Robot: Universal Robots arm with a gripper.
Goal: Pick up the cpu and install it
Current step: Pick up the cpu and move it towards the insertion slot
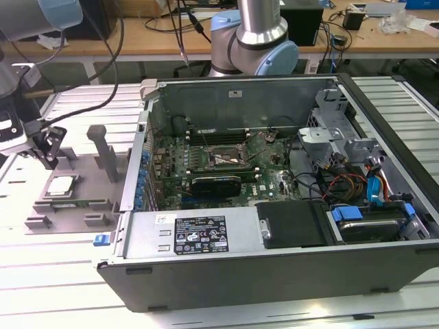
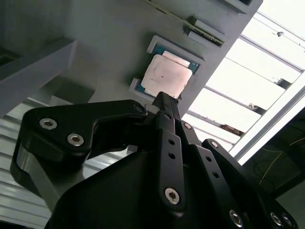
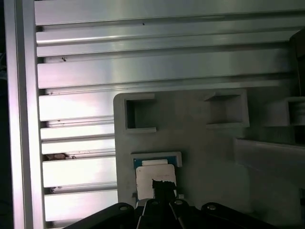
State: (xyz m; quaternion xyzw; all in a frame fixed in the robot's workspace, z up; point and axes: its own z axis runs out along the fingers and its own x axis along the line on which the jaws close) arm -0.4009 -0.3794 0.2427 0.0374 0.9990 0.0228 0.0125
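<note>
Pick-up step in hand, nothing lifted yet. Closest in: fingers (image 2: 164,102) pinched together, no gap to speak of, gripping nothing, hanging just above the cpu (image 2: 164,76) and apart from it. Lying flat in its nest on the grey fixture (image 1: 92,188), at nine o'clock of the computer case (image 1: 206,274) in the exterior view. By my reckoning, calls for spreading past the chip's edges, then a straight drop. Farther off, inside the case: the motherboard socket (image 1: 226,159).
</note>
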